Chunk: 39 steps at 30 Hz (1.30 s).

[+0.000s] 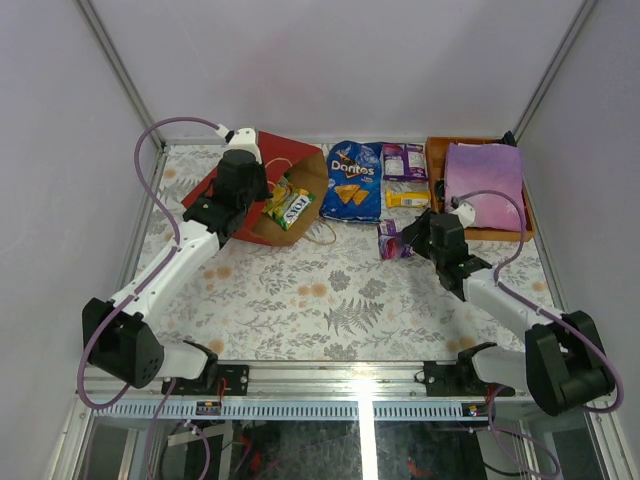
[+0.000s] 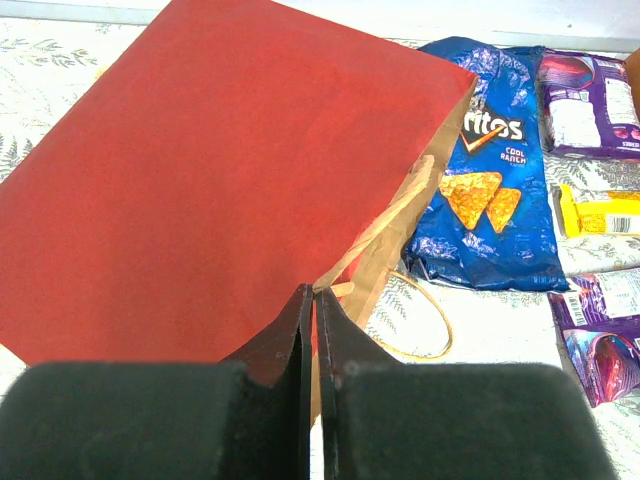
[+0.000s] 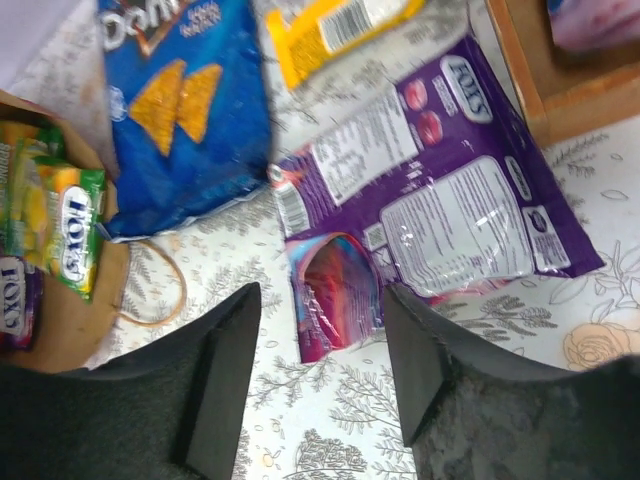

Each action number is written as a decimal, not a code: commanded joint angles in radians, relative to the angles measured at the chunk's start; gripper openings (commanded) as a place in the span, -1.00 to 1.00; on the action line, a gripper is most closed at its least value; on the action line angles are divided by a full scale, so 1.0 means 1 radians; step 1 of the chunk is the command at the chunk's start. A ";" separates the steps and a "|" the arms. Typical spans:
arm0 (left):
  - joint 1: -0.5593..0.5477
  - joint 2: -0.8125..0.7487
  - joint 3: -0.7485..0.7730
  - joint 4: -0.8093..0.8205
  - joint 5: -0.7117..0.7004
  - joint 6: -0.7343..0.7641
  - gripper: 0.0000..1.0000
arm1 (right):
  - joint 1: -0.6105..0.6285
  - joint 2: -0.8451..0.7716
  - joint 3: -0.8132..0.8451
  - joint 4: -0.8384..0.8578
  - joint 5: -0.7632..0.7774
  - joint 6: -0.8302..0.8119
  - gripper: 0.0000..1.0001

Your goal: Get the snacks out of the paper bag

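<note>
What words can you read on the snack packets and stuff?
"Doritos": on the blue Doritos bag.
"COOL RANCH": on the same bag, under the logo.
"FOX'S": on the yellow-green packet in the mouth of the paper bag.
"FOX'S": on the purple packet lying outside the bag.
The fine print and barcodes on that purple packet and on the yellow packet are too small to read.

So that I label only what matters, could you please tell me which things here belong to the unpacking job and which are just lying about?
Job: red paper carrier bag; large blue Doritos bag; far purple glossy packet; near purple glossy packet; yellow glossy packet; green Fox's packet in the bag's mouth.
Lying about: orange rectangular tray; flat lilac item inside it.
</note>
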 commanded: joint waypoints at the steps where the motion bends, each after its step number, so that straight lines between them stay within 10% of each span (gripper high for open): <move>1: 0.007 0.001 0.004 0.043 -0.010 0.006 -1.00 | -0.002 -0.063 0.043 0.025 0.038 -0.018 -0.04; 11: 0.007 -0.015 -0.002 0.034 -0.006 0.000 -1.00 | -0.001 0.271 0.125 0.091 -0.059 -0.031 -0.45; 31: 0.007 -0.012 -0.003 0.024 -0.030 0.012 -1.00 | -0.033 0.541 0.259 0.175 -0.051 0.002 -0.55; 39: 0.007 -0.008 0.000 0.024 -0.036 0.015 -1.00 | -0.151 0.670 0.517 0.051 -0.335 -0.276 -0.52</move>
